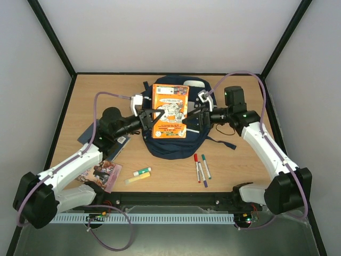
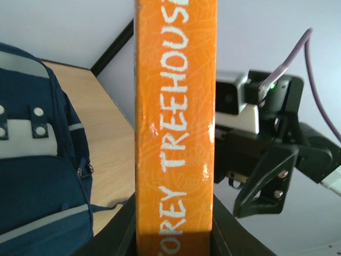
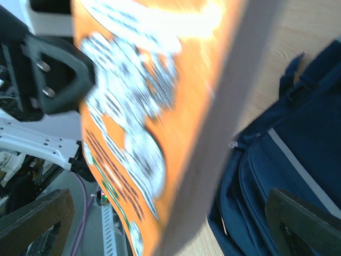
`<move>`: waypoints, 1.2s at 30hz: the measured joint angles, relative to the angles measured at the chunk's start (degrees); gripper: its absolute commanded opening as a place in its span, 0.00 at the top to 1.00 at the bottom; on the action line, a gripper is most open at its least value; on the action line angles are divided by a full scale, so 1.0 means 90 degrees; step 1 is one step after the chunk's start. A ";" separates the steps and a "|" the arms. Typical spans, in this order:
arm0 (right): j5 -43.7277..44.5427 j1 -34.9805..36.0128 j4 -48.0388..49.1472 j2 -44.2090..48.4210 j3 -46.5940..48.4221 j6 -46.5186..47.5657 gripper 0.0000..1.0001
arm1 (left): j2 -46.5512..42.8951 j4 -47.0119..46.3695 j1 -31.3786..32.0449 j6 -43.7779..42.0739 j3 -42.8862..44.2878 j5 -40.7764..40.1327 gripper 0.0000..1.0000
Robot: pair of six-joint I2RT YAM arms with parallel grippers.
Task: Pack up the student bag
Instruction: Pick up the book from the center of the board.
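"What's the left claw (image 1: 153, 113) got?"
"It's clamped on the spine of the orange book (image 1: 170, 109), cover facing up."
"And the right claw (image 1: 191, 118)?"
"Jaws spread wide, the book's other edge loose between them."
"The student bag (image 1: 169, 148)?"
"Right beneath both claws, flat on the table (image 1: 240, 170)."

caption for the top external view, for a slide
Left gripper holds an orange book above the student bag, the right gripper open beside it.
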State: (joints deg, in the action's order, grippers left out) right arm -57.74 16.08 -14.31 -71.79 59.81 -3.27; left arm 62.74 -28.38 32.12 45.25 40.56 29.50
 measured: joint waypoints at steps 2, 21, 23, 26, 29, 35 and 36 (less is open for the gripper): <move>-0.0141 0.0000 -0.0017 -0.0056 0.0216 0.0044 0.01 | 0.0146 -0.0102 0.0146 0.0068 0.0000 -0.0022 0.98; -0.0612 0.0000 0.0119 0.0396 -0.0192 -0.0364 0.01 | -0.0347 -0.0986 0.0580 0.0600 -0.0175 -0.0318 0.98; -0.0947 0.0000 0.0078 0.0369 -0.0192 -0.0347 0.01 | -0.0316 -0.1180 0.0580 0.0682 -0.0187 -0.0279 0.97; -0.1518 0.0000 -0.0124 0.0163 -0.0087 -0.0231 0.01 | -0.0168 -0.1503 0.0580 0.0840 -0.0204 -0.0219 0.98; -0.1909 0.0000 -0.0500 -0.0165 0.0226 0.0019 0.01 | 0.0015 -0.1719 0.0580 0.0974 -0.0226 -0.0175 0.98; -0.2295 0.0000 -0.0950 -0.0294 0.0651 0.0304 0.00 | 0.0391 -0.1996 0.0580 0.1192 -0.0228 -0.0148 0.98; -0.2300 0.0000 -0.0971 -0.0277 0.0670 0.0313 0.00 | 0.0440 -0.1999 0.0578 0.1197 -0.0228 -0.0153 0.98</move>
State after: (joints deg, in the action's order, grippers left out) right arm -78.43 16.08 -23.05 -74.28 65.84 -0.45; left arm 66.70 -46.37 37.32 56.03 38.50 28.12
